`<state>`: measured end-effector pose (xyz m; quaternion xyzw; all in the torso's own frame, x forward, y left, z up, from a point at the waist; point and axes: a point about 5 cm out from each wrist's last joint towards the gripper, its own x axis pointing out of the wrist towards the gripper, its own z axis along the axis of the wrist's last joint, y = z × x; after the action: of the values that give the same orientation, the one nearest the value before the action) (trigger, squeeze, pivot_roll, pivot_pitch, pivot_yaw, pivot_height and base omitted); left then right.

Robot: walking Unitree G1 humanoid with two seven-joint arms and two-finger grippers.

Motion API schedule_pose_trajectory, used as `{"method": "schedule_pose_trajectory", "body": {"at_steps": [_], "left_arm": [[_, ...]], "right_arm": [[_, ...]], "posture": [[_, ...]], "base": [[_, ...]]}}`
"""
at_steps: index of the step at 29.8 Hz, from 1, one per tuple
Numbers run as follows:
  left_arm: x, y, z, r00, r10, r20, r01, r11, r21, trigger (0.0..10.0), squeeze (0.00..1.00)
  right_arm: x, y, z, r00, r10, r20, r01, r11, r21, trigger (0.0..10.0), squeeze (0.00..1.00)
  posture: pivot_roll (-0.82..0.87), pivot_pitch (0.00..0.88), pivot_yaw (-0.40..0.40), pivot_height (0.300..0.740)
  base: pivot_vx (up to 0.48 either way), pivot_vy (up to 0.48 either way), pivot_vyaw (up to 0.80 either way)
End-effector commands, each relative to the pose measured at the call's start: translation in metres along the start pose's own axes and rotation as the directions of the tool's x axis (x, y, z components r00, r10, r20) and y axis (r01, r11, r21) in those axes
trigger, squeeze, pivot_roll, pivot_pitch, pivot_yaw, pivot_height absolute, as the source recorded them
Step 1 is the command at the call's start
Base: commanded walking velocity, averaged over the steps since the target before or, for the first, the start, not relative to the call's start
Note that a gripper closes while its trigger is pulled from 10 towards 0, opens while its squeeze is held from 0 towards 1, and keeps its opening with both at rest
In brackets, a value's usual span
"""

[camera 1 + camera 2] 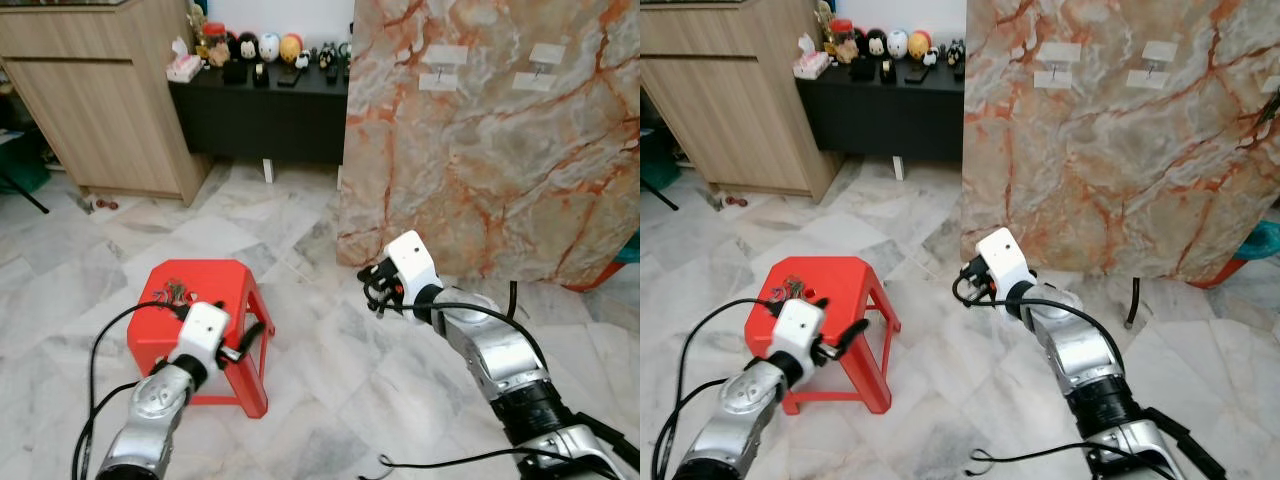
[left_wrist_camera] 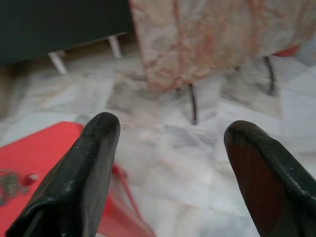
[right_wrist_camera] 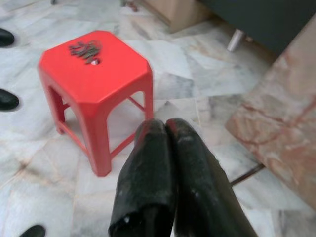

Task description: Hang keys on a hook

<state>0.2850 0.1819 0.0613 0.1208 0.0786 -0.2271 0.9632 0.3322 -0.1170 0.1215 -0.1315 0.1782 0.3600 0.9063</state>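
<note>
Nearest to us, our left gripper [image 1: 243, 345] hangs over the near edge of a red plastic stool [image 1: 215, 282], its two black fingers [image 2: 84, 173] spread wide apart with nothing between them. Our right gripper [image 1: 372, 291] is raised a little farther out, above the marble floor [image 1: 320, 350] between the stool and the wall panel, its fingers pressed together and empty.

On the stool's top, toward its far left corner, lies the bunch of keys [image 3: 85, 51], untouched by either gripper.

Beyond the stool stands a tall marble-patterned panel [image 1: 500, 150], with small white hooks [image 1: 438, 75] mounted high on it, well apart from the keys. Farther back is a dark cabinet [image 1: 265, 115] with figurines on top.

We judge the task barely begun: the keys are yet to be grasped, lifted, carried to the panel and hung on a hook.
</note>
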Motion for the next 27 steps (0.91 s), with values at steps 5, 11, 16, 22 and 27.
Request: {"method": "schedule_pose_trajectory", "body": {"at_steps": [5, 11, 16, 22, 27], "left_arm": [[-0.004, -0.008, 0.006, 0.991, -0.131, -0.019, 0.13, 0.99, -0.045, 10.0, 0.0], [-0.011, -0.026, 0.019, 0.939, -0.344, -0.018, 0.342, 0.937, -0.079, 10.0, 0.0], [-0.013, -0.03, 0.028, 0.906, -0.423, 0.0, 0.421, 0.902, -0.095, 10.0, 0.0], [-0.017, -0.036, 0.032, 0.88, -0.475, -0.017, 0.474, 0.879, -0.059, 10.0, 0.0], [-0.022, -0.038, 0.032, 0.857, -0.513, -0.06, 0.509, 0.858, -0.07, 10.0, 0.0]], "right_arm": [[-0.01, 0.015, 0.018, 0.971, 0.239, 0.025, -0.233, 0.963, -0.137, 10.0, 0.0], [-0.022, 0.04, 0.014, 0.876, 0.481, -0.031, -0.473, 0.847, -0.242, 10.0, 0.0], [-0.03, 0.056, 0.014, 0.802, 0.594, -0.059, -0.586, 0.763, -0.274, 10.0, 0.0], [-0.032, 0.054, 0.013, 0.814, 0.579, -0.053, -0.57, 0.777, -0.266, 10.0, 0.0], [-0.034, 0.045, 0.02, 0.84, 0.541, -0.029, -0.529, 0.806, -0.264, 10.0, 0.0]], "posture": [[0.07, 0.066, -0.033, 0.74], [0.08, 0.074, -0.03, 0.74], [0.07, 0.101, -0.026, 0.74], [0.06, 0.141, -0.011, 0.74], [0.06, 0.183, 0.012, 0.74]], "base": [[0.0, 0.0, 0.0], [0.0, 0.0, 0.0], [0.0, 0.0, 0.0], [0.0, 0.0, 0.0], [0.0, 0.0, 0.0]]}}
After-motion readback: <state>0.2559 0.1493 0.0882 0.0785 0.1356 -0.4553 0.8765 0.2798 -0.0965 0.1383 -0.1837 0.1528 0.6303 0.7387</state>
